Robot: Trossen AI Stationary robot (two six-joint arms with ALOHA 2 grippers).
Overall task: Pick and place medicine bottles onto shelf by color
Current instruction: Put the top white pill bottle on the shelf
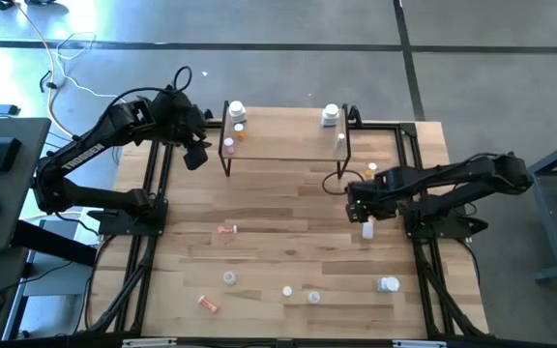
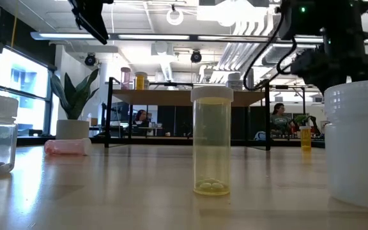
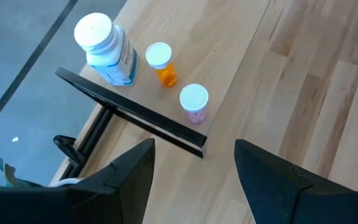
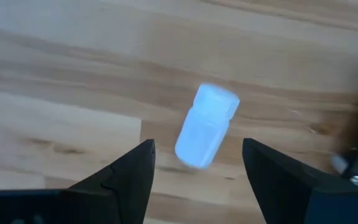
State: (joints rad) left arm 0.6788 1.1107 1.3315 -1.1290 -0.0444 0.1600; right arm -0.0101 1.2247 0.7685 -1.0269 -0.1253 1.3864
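Note:
The shelf (image 1: 283,145) stands at the table's far middle. On its left end stand a white bottle (image 3: 101,46), an orange vial (image 3: 162,62) and a pink vial (image 3: 194,102). On its right end are a white bottle (image 1: 331,114) and a small vial (image 1: 340,141). My left gripper (image 1: 197,153) is open and empty, above and just left of the shelf's left end. My right gripper (image 1: 361,208) is open over the table's right side. A small white bottle (image 4: 205,127) sits on the tabletop below it, between the two fingers and apart from them.
Loose bottles are on the near half of the table: a pink one lying (image 1: 226,230), a clear one (image 1: 230,278), an orange one lying (image 1: 208,304), two small white ones (image 1: 287,290) (image 1: 314,297), and a larger white one (image 1: 388,284). A yellow vial (image 1: 372,172) is near my right arm.

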